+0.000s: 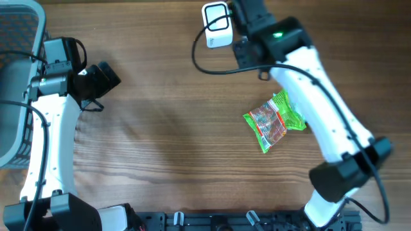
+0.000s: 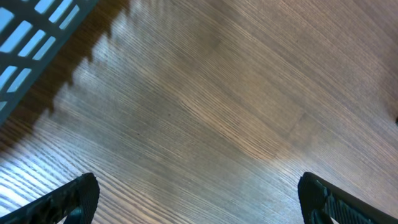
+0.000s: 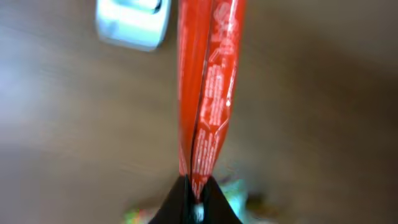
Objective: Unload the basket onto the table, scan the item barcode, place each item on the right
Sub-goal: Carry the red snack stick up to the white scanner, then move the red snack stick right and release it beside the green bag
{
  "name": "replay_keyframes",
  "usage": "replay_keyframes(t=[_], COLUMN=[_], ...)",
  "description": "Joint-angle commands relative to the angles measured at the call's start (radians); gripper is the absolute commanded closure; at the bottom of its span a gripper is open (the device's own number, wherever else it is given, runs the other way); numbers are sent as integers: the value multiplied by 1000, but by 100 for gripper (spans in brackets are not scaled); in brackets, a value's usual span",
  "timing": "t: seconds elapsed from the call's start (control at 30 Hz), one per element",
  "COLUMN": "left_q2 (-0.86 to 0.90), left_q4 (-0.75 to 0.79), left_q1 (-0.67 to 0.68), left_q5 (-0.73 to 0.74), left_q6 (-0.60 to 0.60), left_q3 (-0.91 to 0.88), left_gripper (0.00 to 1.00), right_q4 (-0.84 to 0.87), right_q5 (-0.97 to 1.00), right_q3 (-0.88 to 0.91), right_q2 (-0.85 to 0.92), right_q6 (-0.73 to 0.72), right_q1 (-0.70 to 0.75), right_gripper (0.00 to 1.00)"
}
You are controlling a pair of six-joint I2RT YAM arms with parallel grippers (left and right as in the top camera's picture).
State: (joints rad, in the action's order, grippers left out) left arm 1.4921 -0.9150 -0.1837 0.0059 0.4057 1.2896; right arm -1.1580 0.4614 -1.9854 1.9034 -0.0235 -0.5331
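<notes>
The scanner (image 1: 216,27) sits at the table's (image 1: 167,147) far side; just right of it, a pouch (image 3: 208,93) is clamped in the right gripper (image 3: 196,199). A packet (image 1: 274,120) lies nearer, further right. A basket (image 1: 16,83) stands at the left edge.

No legible text anywhere.
- Red flat plastic packet (image 3: 208,93), rising straight out from pinched tips of right gripper (image 3: 196,205): white print lines showing along its face, blurring too much for reading.
- Green-and-red crinkled snack bag (image 1: 274,120), lying behind right gripper, beside its arm: printing showing, too small for reading.
- White box-shaped scanner (image 3: 132,25), sitting ahead-left of right gripper: markings not reading clearly.
</notes>
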Motion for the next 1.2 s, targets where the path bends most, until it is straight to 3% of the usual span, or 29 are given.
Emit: replay_keyframes(t=[0.0, 0.23, 0.5, 0.77, 0.93, 1.03, 1.17], left_q2=[-5, -5, -5, -5, -5, -5, -5], left_q4=[2, 2, 2, 2, 2, 2, 2], left_q1=[-4, -4, -4, -5, -4, -4, -4], left_q5=[4, 4, 4, 4, 4, 4, 4], left_q6=[-8, -8, -8, -8, -8, -8, -8], left_q3=[6, 6, 6, 6, 6, 6, 6], left_gripper=[0, 0, 0, 0, 0, 0, 0], right_q4=[157, 589, 791, 712, 691, 674, 526], right_q5=[387, 657, 664, 509, 549, 497, 277], right_q3=[-19, -19, -19, -15, -16, -16, -16], right_q2=[98, 322, 501, 571, 568, 513, 334], right_q6=[229, 748, 970, 985, 984, 884, 664], right_q1=[-85, -112, -73, -74, -73, -73, -73], right_gripper=[96, 96, 96, 96, 96, 96, 96])
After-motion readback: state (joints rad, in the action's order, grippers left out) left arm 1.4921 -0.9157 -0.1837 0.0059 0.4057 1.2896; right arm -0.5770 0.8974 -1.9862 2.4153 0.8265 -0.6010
